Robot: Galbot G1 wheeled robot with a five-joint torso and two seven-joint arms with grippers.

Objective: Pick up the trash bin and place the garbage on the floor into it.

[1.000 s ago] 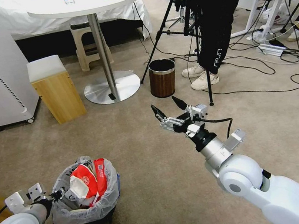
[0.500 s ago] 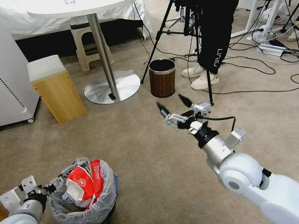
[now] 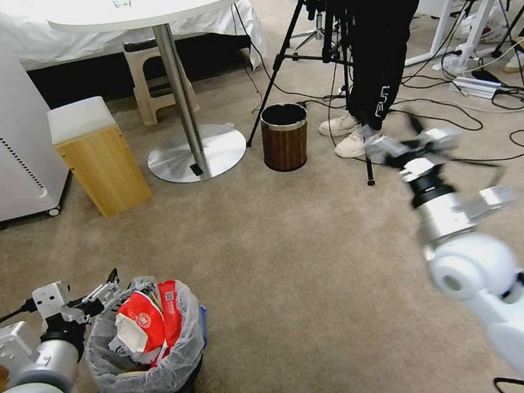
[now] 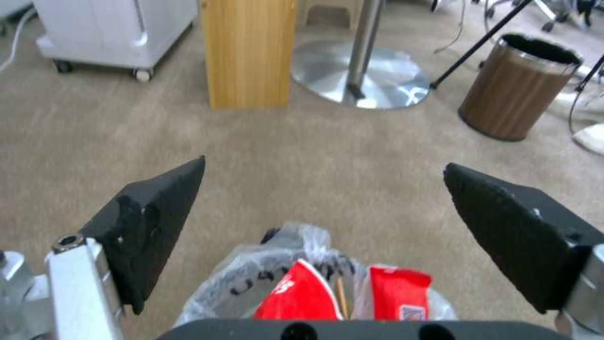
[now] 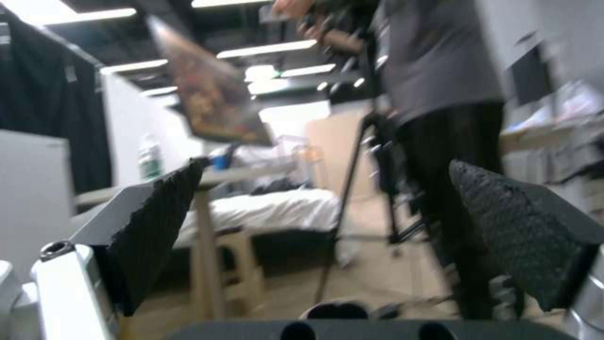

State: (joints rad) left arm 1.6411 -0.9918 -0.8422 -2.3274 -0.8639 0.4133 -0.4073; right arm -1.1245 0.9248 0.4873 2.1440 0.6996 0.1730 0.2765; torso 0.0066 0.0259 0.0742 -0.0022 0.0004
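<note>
The left gripper [image 3: 106, 287] hangs at the near left with its fingers [image 4: 157, 222] spread wide and nothing between them, poised just above the left rim of the trash bin [image 3: 149, 364], which stands on the floor [image 3: 303, 295] at the near left. The right gripper [image 3: 410, 141] is held out to the far right, well apart from the bin, jaws likewise wide and empty. The bin looks light and small, but its crinkly liner is thin, slippery film that would slide or tear if pinched alone; a firmer hold would likely be over the stiff rim, liner and wall together. The garbage [image 3: 146, 322] already inside, a crushed red-and-white cup and a red packet, is soft and light and stands above the rim, so tilting could spill it. The left wrist view shows the black lettering on the liner and a thin wooden stick [image 4: 340, 297] between the red pieces; the head view shows the bin's dark base and both arms.
</note>
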